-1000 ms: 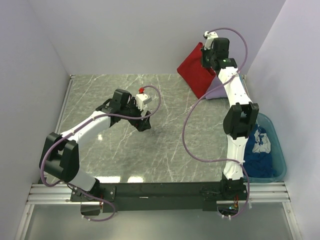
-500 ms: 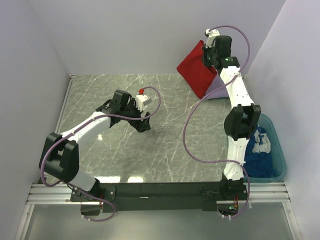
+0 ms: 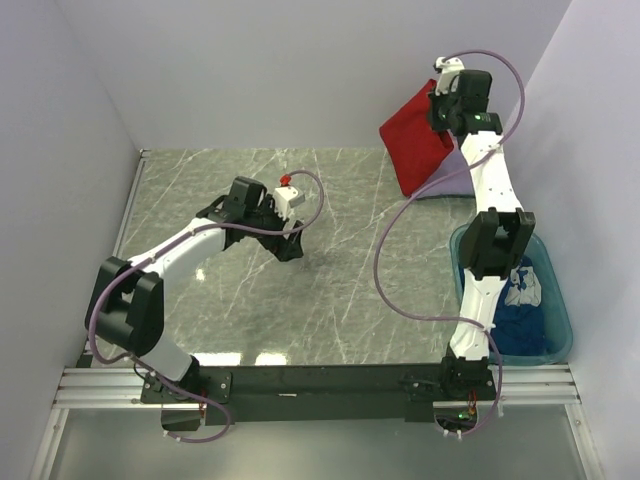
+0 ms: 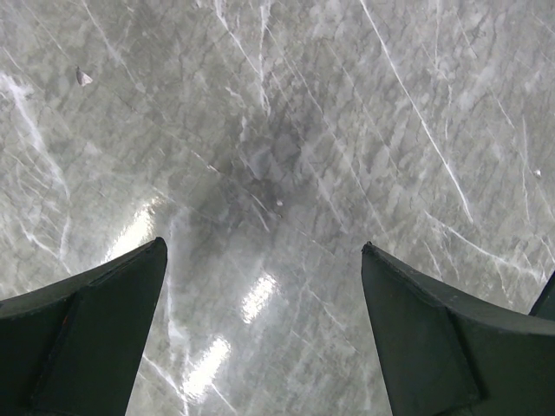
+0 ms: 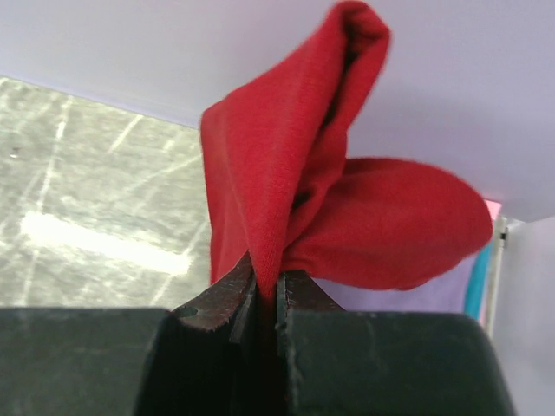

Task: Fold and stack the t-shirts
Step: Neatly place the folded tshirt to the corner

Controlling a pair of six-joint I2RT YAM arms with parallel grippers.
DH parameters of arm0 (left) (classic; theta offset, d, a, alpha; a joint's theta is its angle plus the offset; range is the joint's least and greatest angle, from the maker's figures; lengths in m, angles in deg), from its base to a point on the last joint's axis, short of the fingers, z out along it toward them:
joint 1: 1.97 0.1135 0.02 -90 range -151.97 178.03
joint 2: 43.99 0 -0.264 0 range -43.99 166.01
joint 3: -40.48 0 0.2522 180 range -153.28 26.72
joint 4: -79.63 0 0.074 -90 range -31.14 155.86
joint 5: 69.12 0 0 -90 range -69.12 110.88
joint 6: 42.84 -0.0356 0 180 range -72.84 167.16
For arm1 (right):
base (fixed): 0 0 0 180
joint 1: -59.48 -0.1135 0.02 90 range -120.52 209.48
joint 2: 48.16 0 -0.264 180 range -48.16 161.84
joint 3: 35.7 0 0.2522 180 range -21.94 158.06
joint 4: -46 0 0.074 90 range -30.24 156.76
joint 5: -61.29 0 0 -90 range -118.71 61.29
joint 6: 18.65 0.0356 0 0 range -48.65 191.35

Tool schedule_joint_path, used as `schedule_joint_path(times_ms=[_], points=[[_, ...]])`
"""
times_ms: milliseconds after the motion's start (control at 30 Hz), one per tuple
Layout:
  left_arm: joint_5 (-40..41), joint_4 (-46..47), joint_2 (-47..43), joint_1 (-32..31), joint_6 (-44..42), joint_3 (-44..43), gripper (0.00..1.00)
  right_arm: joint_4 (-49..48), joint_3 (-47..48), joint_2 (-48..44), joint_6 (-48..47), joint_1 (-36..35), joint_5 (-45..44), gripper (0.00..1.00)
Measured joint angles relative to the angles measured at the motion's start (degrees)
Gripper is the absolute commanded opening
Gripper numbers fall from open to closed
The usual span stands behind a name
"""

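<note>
Some shirts look folded and stacked already: our right tool (image 5: 269,293) is clamped on the red t-shirt (image 3: 413,140), dangling it upper right above the lavender one (image 3: 448,184), the dark blue one (image 3: 515,326) sits in the tub (image 3: 565,325) lower right, and our left tool (image 4: 264,338) hangs wide open over the desk (image 3: 330,300).

Hanging shirt (image 3: 415,140) far right, over second shirt (image 3: 447,185) — tub (image 3: 561,325) nearer, third shirt (image 3: 518,325) inside.

The white-and-black left arm (image 3: 185,243) reaches low and forward with its elbow bent and its wrist tipped down, its dark jaws standing wide apart. The white-and-black right arm (image 3: 488,180) stretches high and far forward, almost straight. Its jaws are pressed together on a fold of the bright red cloth t-shirt (image 5: 286,199), which rises from between them.
</note>
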Motion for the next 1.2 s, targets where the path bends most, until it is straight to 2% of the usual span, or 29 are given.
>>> schedule_joint_path(times_ms=[400, 900, 967, 1000, 1033, 1100, 1133, 1200], points=[[-0.04, -2.38, 5.09, 0.02, 0.5, -6.1, 0.99, -1.07, 0.02, 5.92, -7.45, 5.97, 4.59, 0.0], [0.02, -4.94, 9.2, 0.02, 0.46, -10.16, 0.99, -6.99, -0.04, 10.23, -15.28, 10.16, 4.52, 0.0], [0.17, -5.29, 9.53, 0.02, 0.44, -10.4, 0.99, -8.07, -0.35, 10.82, -15.93, 10.34, 4.04, 0.09], [0.22, -5.66, 9.53, 0.02, 0.37, -10.58, 1.0, -8.79, -0.5, 11.32, -16.33, 10.38, 3.74, 0.2], [0.22, -6.1, 9.53, 0.02, 0.26, -10.93, 1.0, -9.44, -0.66, 11.74, -16.39, 10.4, 3.23, 0.46], [0.24, -6.91, 9.53, 0.0, 0.0, -11.8, 0.99, -10.75, -0.79, 12.87, -16.55, 10.43, 1.36, 0.69], [0.26, -7.1, 9.53, 0.02, -0.17, -12.26, 0.99, -11.32, -0.79, 13.2, -17.03, 10.43, 0.42, 0.84], [0.39, -7.26, 9.51, 0.02, -0.61, -12.79, 0.99, -12.22, -0.79, 13.81, -16.81, 10.49, -2.19, 0.84]])
